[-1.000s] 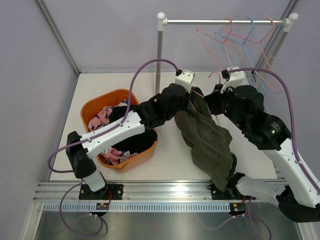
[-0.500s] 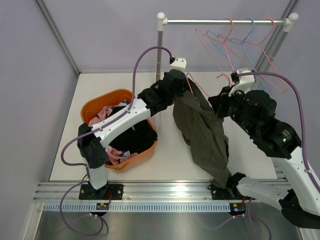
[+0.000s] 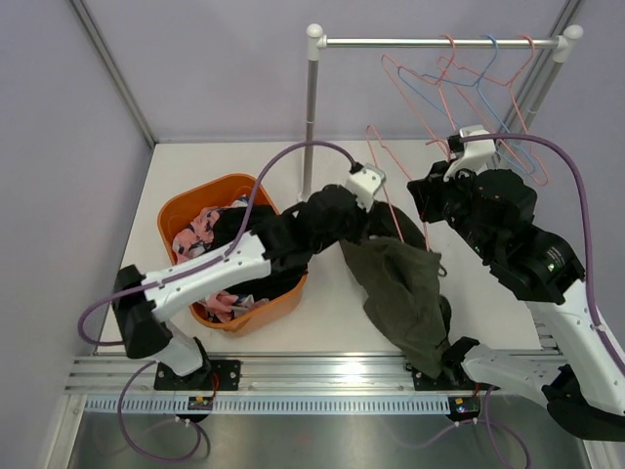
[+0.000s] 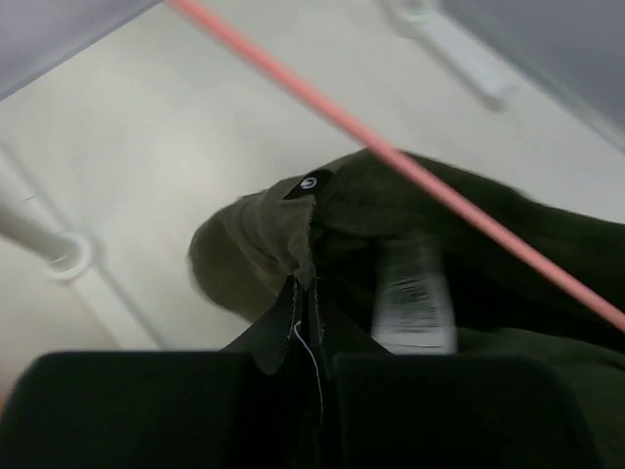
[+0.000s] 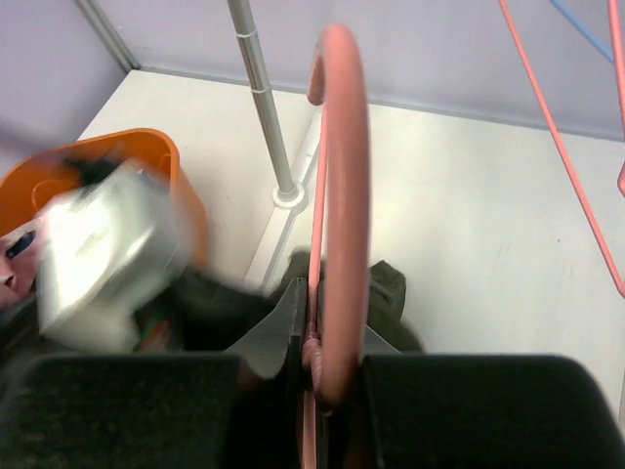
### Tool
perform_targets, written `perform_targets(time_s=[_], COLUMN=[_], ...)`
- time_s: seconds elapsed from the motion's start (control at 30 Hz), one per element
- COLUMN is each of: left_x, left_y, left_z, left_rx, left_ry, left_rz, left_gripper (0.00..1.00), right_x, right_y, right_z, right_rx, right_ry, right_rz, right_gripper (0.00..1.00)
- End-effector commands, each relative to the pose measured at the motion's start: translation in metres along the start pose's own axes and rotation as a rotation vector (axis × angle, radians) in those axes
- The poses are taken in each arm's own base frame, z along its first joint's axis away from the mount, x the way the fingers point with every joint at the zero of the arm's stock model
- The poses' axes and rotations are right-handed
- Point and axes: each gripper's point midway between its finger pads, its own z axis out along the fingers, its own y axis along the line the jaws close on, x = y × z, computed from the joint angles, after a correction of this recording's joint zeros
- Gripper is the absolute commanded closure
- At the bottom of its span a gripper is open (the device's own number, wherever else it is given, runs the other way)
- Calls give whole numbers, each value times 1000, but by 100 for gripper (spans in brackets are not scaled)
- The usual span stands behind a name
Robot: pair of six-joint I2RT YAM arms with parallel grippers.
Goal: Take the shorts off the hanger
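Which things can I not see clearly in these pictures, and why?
Top view: lower part of the pink hanger, covered by the olive shorts and left arm.
Left wrist view: white label on the shorts, blurred, unreadable.
Right wrist view: white shape beside the hanger, too blurred to identify.
Top view: orange basket contents, partly under the left arm.

- The olive green shorts (image 3: 405, 293) hang crumpled between the two arms, drooping toward the near table edge.
- The left gripper (image 3: 374, 217) meets their top edge.
- The right gripper (image 3: 427, 200) is at a pink hanger (image 3: 389, 191) that slants across the shorts.
- An orange basket (image 3: 174, 207) on the left holds pink patterned shorts (image 3: 198, 228) and black shorts (image 3: 259, 278).
- Pink and blue empty hangers (image 3: 459, 73) hang on the rail (image 3: 430, 42).
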Motion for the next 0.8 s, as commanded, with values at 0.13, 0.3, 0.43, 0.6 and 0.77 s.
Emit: perform_targets(time_s=[0.13, 0.3, 0.43, 0.6, 0.77], left_x=[-54, -81, -138, -240, -308], left_y=[-114, -74, 11, 72, 109], left_z=[-150, -177, -203, -290, -377], left_rx=[516, 331, -92, -312, -413], left_ry=[-303, -363, -464, -726, -971], left_rz=[250, 215, 174, 106, 53], left_gripper=[100, 100, 100, 100, 100], right_x=[-45, -54, -66, -66, -66], right_y=[3, -14, -9, -4, -2], right_z=[37, 76, 83, 76, 64], right_rx=[75, 205, 167, 130, 103], right_ry=[-123, -78, -77, -72, -75], right_rz=[-36, -72, -44, -24, -16], right_gripper=[100, 100, 100, 100, 100])
